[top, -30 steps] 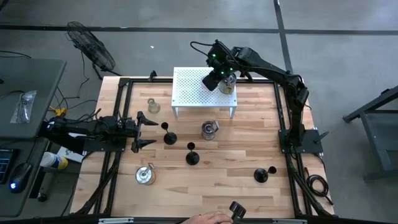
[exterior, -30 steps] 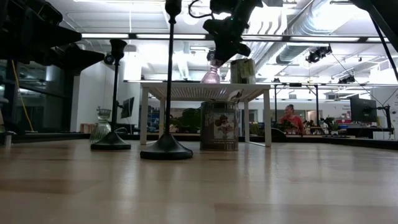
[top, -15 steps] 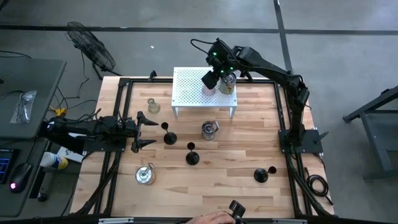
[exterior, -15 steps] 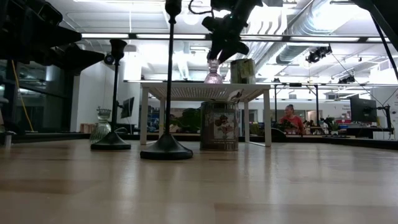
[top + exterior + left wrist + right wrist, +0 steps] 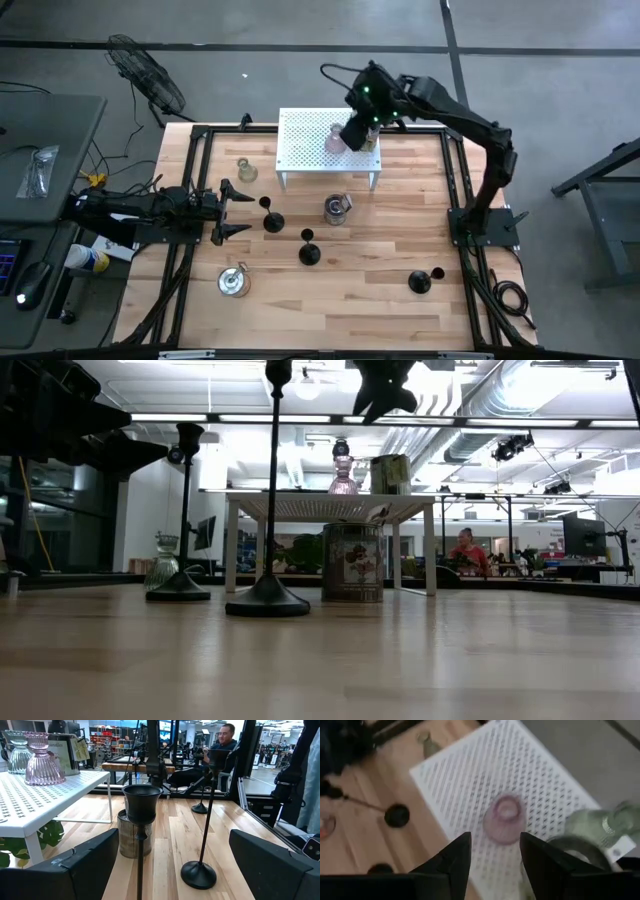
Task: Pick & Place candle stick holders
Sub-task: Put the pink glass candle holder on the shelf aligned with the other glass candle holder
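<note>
right claw (image 5: 491, 851) open above pink holder (image 5: 504, 818)

High cam overhead, low cam table-level; both see rack (image 5: 328, 148).

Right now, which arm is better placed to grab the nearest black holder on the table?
Left: its open gripper sits level beside the black holder, while the right gripper hangs over the rack.
</note>
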### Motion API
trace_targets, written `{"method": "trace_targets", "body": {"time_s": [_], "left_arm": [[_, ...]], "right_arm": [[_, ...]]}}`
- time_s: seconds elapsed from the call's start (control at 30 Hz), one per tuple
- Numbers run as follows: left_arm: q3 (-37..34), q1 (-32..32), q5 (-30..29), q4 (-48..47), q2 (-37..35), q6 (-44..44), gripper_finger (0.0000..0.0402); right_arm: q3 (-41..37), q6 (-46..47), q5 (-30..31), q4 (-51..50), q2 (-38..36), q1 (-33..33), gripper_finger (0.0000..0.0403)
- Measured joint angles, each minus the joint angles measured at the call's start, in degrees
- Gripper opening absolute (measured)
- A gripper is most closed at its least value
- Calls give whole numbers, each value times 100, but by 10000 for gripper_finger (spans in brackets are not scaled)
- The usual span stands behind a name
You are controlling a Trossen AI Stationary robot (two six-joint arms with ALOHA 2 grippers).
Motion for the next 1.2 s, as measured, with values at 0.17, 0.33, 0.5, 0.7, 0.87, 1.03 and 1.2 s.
{"method": "trace_targets", "body": {"time_s": [0.17,0.33,0.5,0.7,0.87,1.03,1.2], "left_arm": [[0,0,0,-1,0,0,372],[1,0,0,1,2,-1,372],[1,-2,0,1,-1,0,372],[2,-2,0,1,2,1,372],[1,0,0,1,0,0,372],[1,0,0,1,1,2,372],[2,0,0,1,2,-1,372]], "right_arm": [[-1176,-91,1,903,-650,552,161],[-2561,19,226,2201,-1251,1129,160],[-3556,180,515,3263,-1502,1565,160],[-4593,219,1194,5101,-1628,1909,160],[-5078,304,1802,6129,-1642,2058,160],[-5555,528,2042,7029,-1642,2103,160],[-5867,445,2313,7596,-1642,2203,160]]}}
